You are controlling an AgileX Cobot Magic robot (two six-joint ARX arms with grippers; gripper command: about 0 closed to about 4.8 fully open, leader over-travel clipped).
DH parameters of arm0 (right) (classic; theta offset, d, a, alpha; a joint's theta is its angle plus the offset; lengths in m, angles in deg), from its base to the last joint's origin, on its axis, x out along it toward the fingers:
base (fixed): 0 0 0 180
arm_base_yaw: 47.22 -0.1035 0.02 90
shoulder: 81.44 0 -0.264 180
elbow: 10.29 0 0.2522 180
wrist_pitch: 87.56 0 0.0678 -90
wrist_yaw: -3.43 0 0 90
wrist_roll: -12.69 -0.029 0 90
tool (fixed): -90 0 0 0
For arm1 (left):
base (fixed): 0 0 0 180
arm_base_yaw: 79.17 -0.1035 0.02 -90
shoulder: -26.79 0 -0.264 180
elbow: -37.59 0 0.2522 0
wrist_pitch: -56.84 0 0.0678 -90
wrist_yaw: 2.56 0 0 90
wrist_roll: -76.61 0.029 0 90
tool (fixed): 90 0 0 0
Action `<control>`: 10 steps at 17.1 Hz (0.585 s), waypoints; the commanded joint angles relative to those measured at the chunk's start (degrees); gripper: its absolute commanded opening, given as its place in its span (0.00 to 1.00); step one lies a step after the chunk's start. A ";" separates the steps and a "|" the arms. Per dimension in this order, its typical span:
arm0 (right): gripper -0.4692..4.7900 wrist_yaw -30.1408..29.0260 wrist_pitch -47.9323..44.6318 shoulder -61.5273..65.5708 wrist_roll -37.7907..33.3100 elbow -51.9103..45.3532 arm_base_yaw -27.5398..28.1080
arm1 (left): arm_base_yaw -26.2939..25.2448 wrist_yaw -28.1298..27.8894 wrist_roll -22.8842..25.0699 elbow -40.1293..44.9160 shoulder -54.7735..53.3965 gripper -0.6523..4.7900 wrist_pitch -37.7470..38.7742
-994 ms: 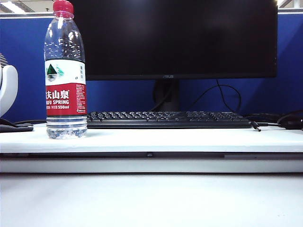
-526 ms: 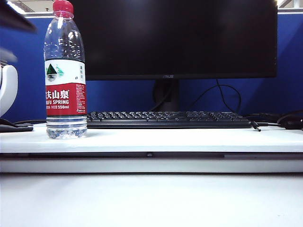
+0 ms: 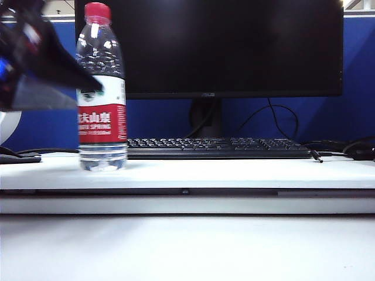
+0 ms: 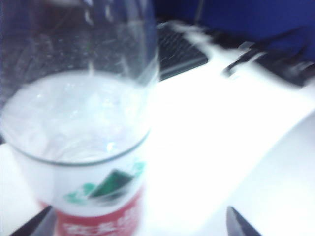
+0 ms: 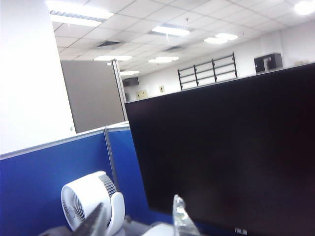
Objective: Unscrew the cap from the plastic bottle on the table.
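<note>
Bottle (image 3: 102,93) stands upright on the white table (image 3: 234,174), left side, red cap (image 3: 97,11) still on. My left gripper (image 3: 88,82) is at its label, jaws spread wide, one dark finger (image 3: 64,58) crossing the bottle's near-left flank. Behind: black keyboard (image 3: 217,146), then dark monitor (image 3: 228,47), blue partition. My right gripper (image 5: 142,221) is raised, jaws parted on nothing, facing monitor and white fan (image 5: 91,204).
</note>
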 commanded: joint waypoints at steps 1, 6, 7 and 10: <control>0.43 -0.15 3.45 0.00 0.02 0.13 -0.04 | 1.95 -4.66 -0.20 -0.07 -6.29 1.00 -10.49; 0.43 -0.13 5.51 0.00 0.07 0.09 -0.04 | 2.14 -4.44 -11.23 -0.17 -19.17 1.00 -31.32; 0.43 -0.15 6.12 0.02 0.07 0.09 -0.04 | 2.14 -4.44 -12.07 -0.17 -20.76 1.00 -33.73; 0.43 -0.15 9.75 0.59 0.09 -0.13 -0.07 | 2.60 -4.42 -12.68 -0.17 -25.22 1.00 -39.63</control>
